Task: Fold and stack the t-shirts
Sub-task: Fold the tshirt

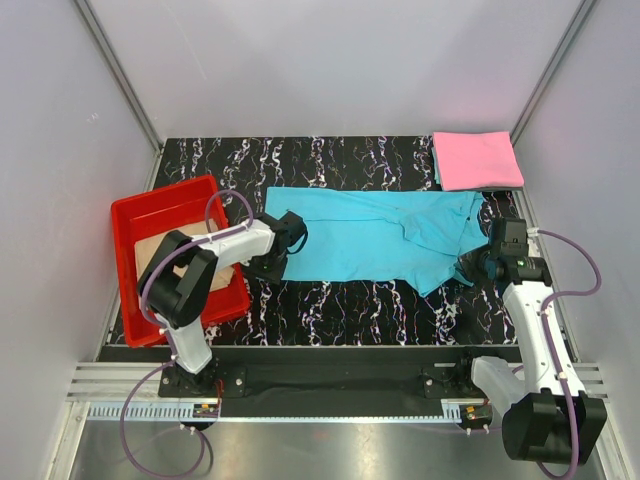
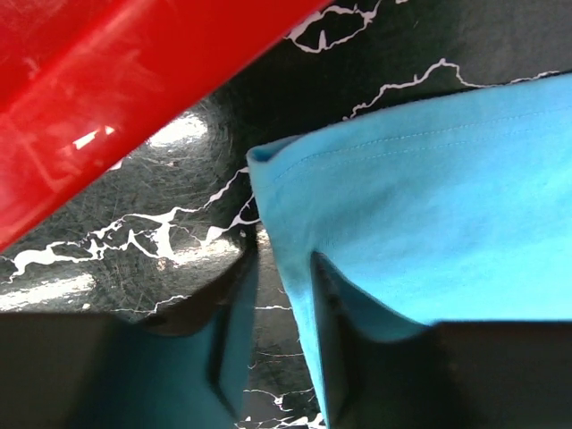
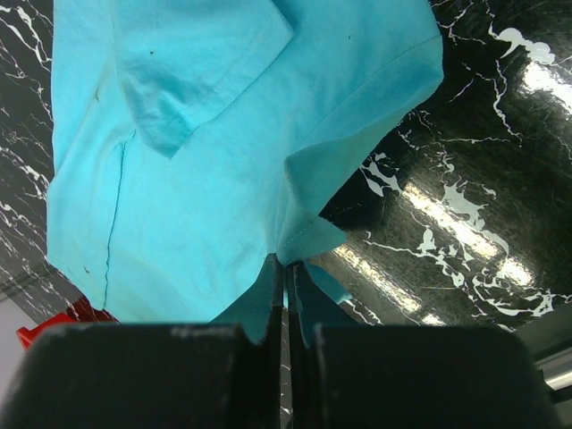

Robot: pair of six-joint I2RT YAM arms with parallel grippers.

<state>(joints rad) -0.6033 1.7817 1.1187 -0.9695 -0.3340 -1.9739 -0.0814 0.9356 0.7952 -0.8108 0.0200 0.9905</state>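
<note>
The turquoise-blue t-shirt [image 1: 370, 235] lies spread across the middle of the black marbled table. My left gripper [image 1: 290, 240] is at the shirt's left edge. In the left wrist view its jaws [image 2: 277, 268] stand apart, and the shirt's hem [image 2: 429, 214] hangs down between them against the right finger. My right gripper [image 1: 478, 262] is at the shirt's near right corner. In the right wrist view it [image 3: 288, 268] is shut on a pinch of the turquoise cloth [image 3: 197, 161]. The pink t-shirt [image 1: 477, 160] lies folded at the back right. The tan-beige t-shirt [image 1: 155, 250] lies in the tray, partly hidden by my left arm.
The red plastic tray [image 1: 165, 195] stands at the left, close to my left gripper; its wall fills the upper left of the left wrist view [image 2: 89, 89]. Grey walls enclose the table at the back and sides.
</note>
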